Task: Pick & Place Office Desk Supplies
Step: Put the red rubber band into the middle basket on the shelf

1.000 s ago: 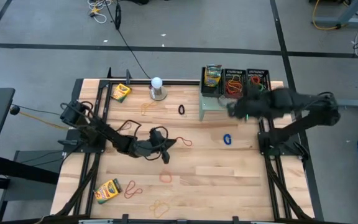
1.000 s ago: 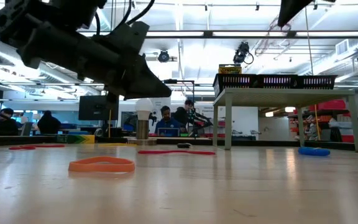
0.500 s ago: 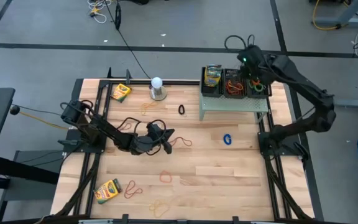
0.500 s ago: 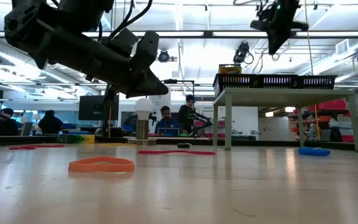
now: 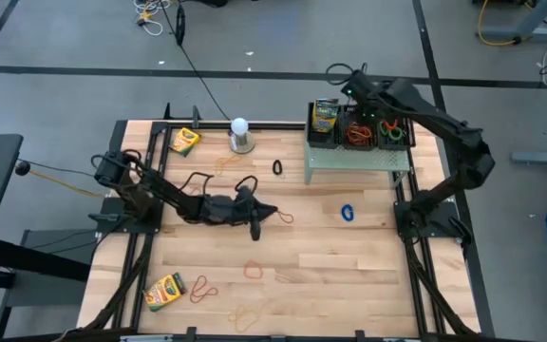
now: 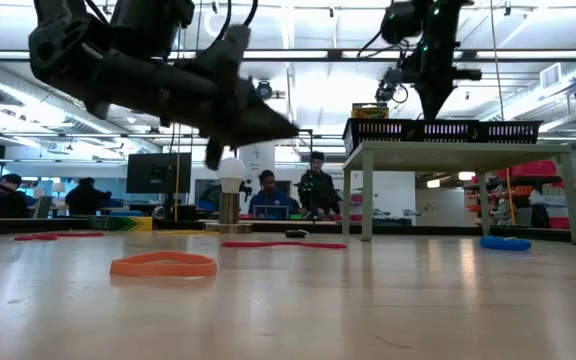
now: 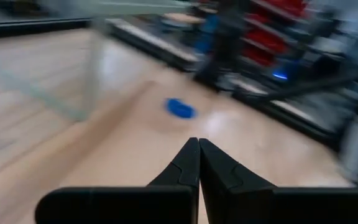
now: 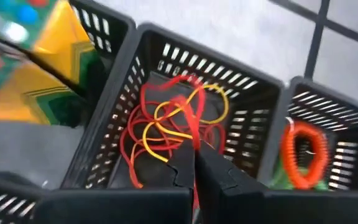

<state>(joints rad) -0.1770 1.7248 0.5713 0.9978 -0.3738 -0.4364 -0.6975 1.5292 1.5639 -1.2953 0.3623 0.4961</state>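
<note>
**Q:** Why does your right gripper [image 5: 357, 106] sit above the riser rather than down on the table?

**A:** The three black mesh baskets [image 5: 357, 125] stand in a row on the pale green riser [image 5: 357, 158] at the far right of the table, so you must approach them from above. In the right wrist view the fingers are pressed together over the middle basket [image 8: 185, 112], with a red band [image 8: 194, 127] running down between the tips; it appears pinched there. That basket holds a tangle of red and yellow bands [image 8: 166, 127]; the one to its right holds an orange coil [image 8: 303, 152]; the one to its left holds a crayon box [image 5: 325, 116].

**Q:** And your left gripper [image 5: 254, 220]?

**A:** It lies low over the middle of the table, fingers closed and, in its own view, holding nothing. A red band [image 5: 281, 218] lies just to its right and the blue band [image 5: 348, 213] farther right, so it is placed for loose bands.

**Q:** What remains out?

**A:** Crayon boxes at the far left [image 5: 184, 141] and near left [image 5: 164, 291], plus bands scattered on the near half [image 5: 254, 270]. Judged from this, sorting is partly done.
</note>
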